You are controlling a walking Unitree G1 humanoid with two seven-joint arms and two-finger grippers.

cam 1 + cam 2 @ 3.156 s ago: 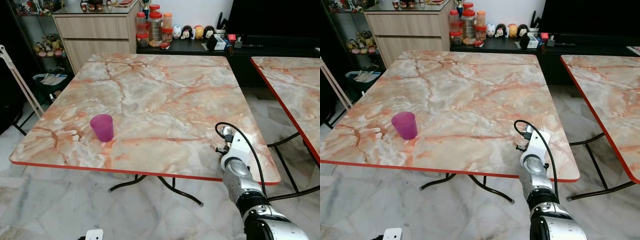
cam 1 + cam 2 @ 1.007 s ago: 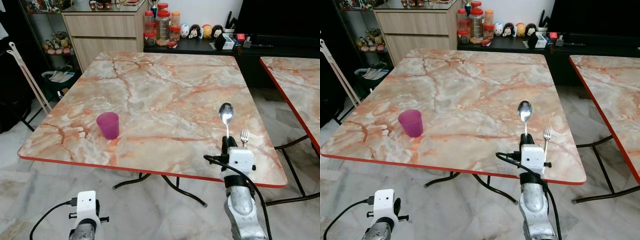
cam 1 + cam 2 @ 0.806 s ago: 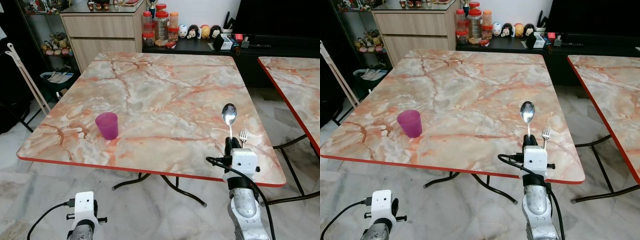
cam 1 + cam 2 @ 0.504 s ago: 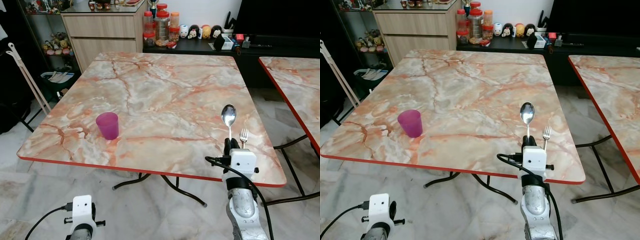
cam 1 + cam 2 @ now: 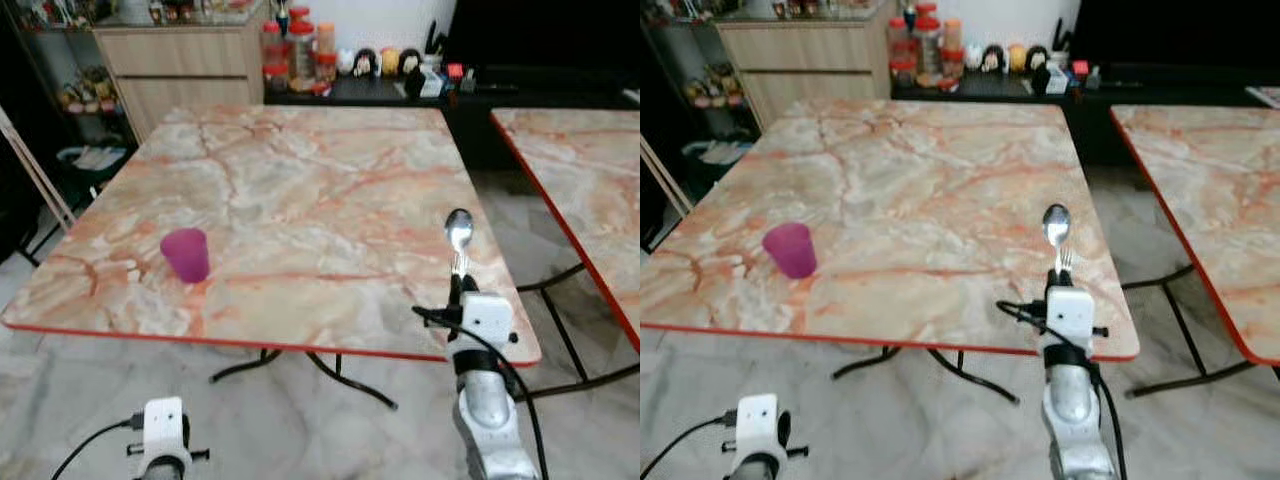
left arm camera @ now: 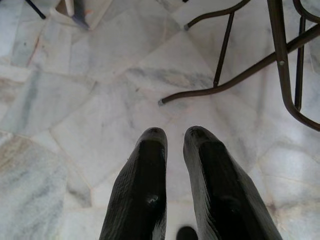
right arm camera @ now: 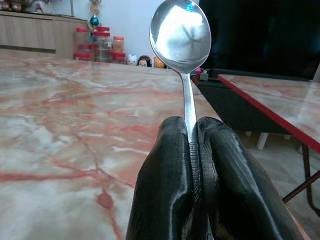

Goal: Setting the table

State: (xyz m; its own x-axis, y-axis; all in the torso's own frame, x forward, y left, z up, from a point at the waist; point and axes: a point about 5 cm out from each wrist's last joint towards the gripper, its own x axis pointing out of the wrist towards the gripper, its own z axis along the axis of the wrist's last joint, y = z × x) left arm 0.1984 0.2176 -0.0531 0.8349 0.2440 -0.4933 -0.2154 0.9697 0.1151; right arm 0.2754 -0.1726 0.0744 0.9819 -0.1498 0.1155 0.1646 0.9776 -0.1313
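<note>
Nearest to us, our left end effector point(image 6: 172, 137) hung low over the pale marble floor point(image 6: 75, 115), its two black fingers point(image 6: 145, 180) drawn nearly together with nothing between them; dark metal legs point(image 6: 280, 65) of the worktop crossed the floor beyond it. Our right end effector point(image 7: 192, 127) was raised at the near right edge of the worktop point(image 5: 300, 190), its fingers pressed tight on the handle of a spoon point(image 7: 181, 37), which stood upright with its bowl above the fingertips. A fork point(image 5: 1064, 260) lay on the worktop just beside that end effector. Farther left a purple cup point(image 5: 186, 254) stood upright near the front edge, well apart from the spoon. Past the worktop's far edge, jars point(image 5: 298, 55) and small figurines point(image 5: 375, 62) sat on a low dark shelf.
</note>
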